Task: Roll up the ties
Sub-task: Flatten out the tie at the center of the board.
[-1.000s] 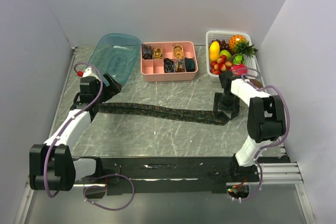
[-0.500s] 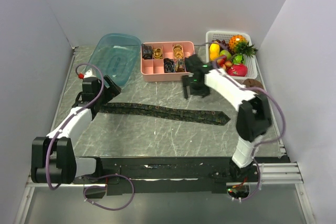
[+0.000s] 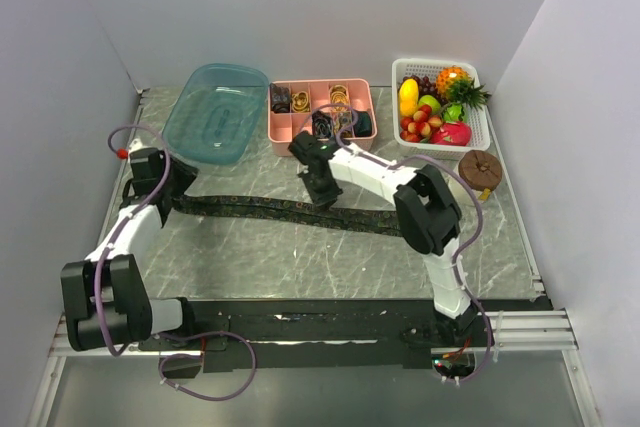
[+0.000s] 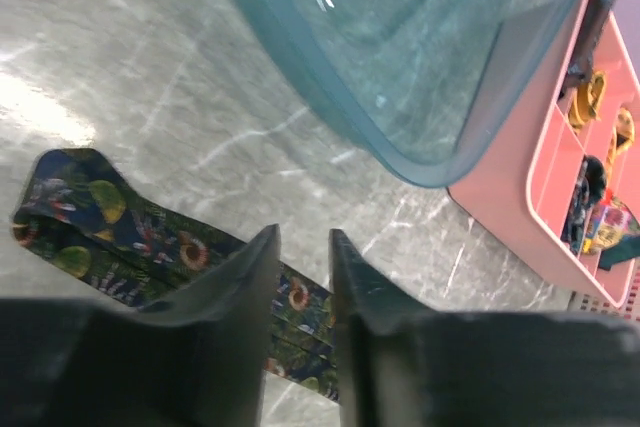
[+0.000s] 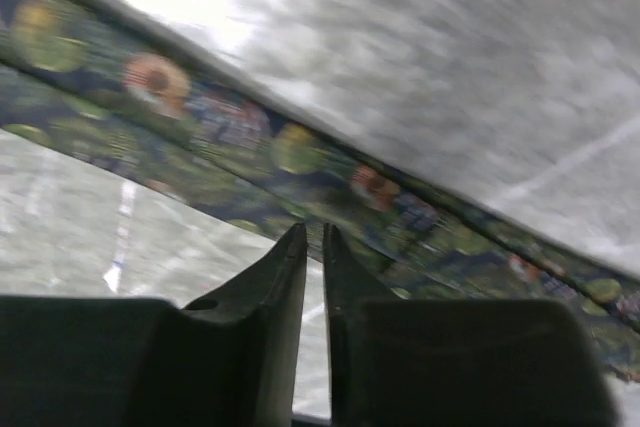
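One long dark tie with a small colourful pattern lies flat across the table, running left to right. Its narrow end shows in the left wrist view. My left gripper hovers over that left end. Its jaws stand a narrow gap apart with nothing between them. My right gripper is over the middle of the tie. It is almost shut and empty, just above the cloth. Several rolled ties sit in the pink tray.
A clear teal tub stands at the back left, close beyond my left gripper. Beside it is the pink divided tray. A white fruit basket is at the back right, with a brown round object in front of it.
My right arm swung left from the tie's wide right end to its middle. Both grippers went from wide to narrow. My left gripper shifted slightly left.
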Tool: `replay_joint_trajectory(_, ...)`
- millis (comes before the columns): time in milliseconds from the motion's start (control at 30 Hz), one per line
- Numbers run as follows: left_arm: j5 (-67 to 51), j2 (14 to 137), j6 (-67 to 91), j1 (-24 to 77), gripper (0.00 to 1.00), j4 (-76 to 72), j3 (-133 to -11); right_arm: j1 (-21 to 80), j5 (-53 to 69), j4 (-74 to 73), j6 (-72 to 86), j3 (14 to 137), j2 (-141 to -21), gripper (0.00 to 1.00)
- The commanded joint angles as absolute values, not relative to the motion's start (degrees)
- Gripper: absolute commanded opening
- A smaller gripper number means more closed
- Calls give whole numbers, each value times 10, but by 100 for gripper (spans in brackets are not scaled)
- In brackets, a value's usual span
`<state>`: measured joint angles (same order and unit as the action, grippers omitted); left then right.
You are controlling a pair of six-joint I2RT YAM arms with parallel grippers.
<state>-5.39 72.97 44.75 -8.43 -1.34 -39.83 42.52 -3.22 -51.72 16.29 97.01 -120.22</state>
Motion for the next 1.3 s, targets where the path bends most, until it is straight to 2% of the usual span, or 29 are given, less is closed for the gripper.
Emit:
replay_joint_trajectory(0, -78, 738, 474, -111, 26, -52, -382, 467, -61, -503, 157, 1003, -1227, 16)
replay_joint_trajectory(67, -74, 743, 480, -120, 22, -67, -373, 476, -62, -495, 159, 999, -1227, 16)
replay_joint_trajectory(100, -72, 745, 485, -128, 15, -75, -363, 478, -61, -493, 159, 997, -1226, 15)
replay_joint_trajectory(400, -27, 780, 500, -151, 1, -87, -356, 489, -49, -469, 156, 966, -1217, 13)
replay_joint_trajectory(700, -24, 827, 529, -184, 1, -62, -340, 488, -43, -463, 156, 961, -1218, 12)
replay_joint_trajectory(1033, -18, 819, 547, -207, 1, -47, -304, 485, -24, -448, 155, 991, -1200, 11)
replay_joint_trajectory(1167, -11, 810, 548, -208, 1, -54, -286, 485, -18, -425, 142, 1000, -1192, 14)
replay_joint_trajectory(1267, -34, 796, 533, -209, 1, -85, -274, 487, -23, -419, 130, 1010, -1191, 32)
